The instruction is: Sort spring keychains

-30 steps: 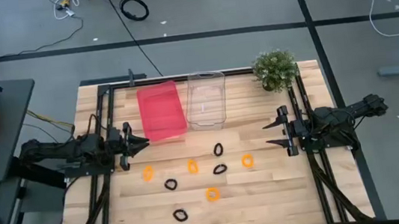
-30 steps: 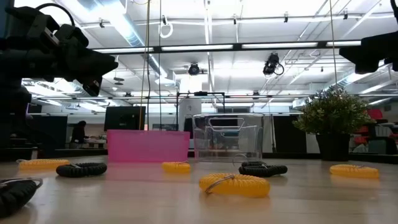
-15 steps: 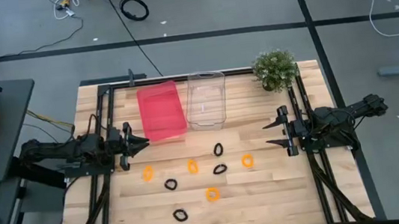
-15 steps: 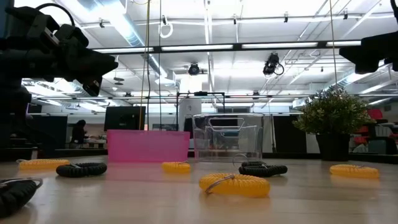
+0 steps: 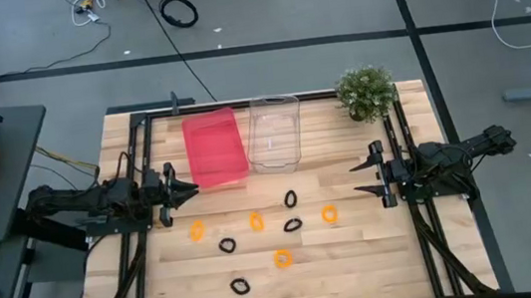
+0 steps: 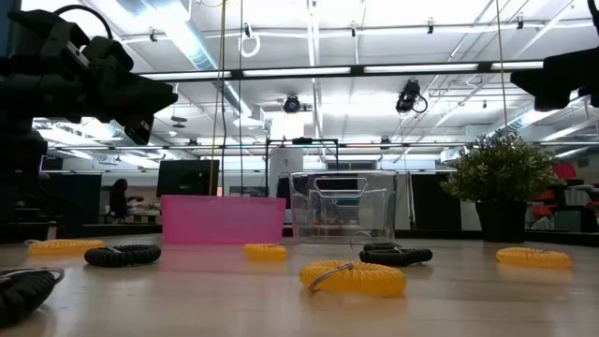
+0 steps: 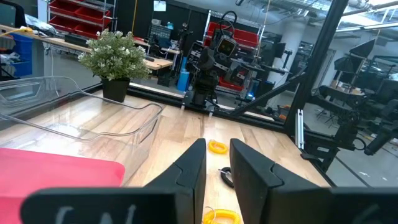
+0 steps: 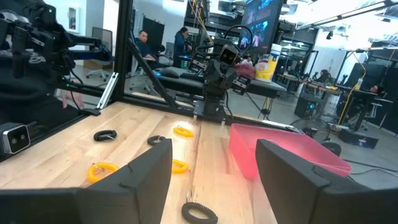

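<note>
Several small coiled spring keychains lie flat and scattered on the near half of the wooden table, orange ones [image 5: 256, 221] [image 5: 329, 214] [image 5: 282, 258] mixed with black ones [image 5: 290, 199] [image 5: 226, 245] [image 5: 240, 286]. My left gripper [image 5: 194, 188] hovers at the table's left side beside the pink bin [image 5: 215, 148], its fingers a narrow gap apart [image 7: 217, 163]. My right gripper [image 5: 355, 180] hovers at the right side, a little over half open [image 8: 214, 155]. Both point toward the table's middle and touch nothing. From table height the nearest orange keychain [image 6: 354, 278] lies in front.
A clear bin [image 5: 275, 133] stands next to the pink bin at the far middle of the table. A small potted plant [image 5: 366, 92] sits at the far right corner. Black frame rails run along both sides. People show in the room beyond [image 8: 143, 42].
Both arms and all keychains have kept still. A person's hand at the desk left of the table has drawn out of the high view.
</note>
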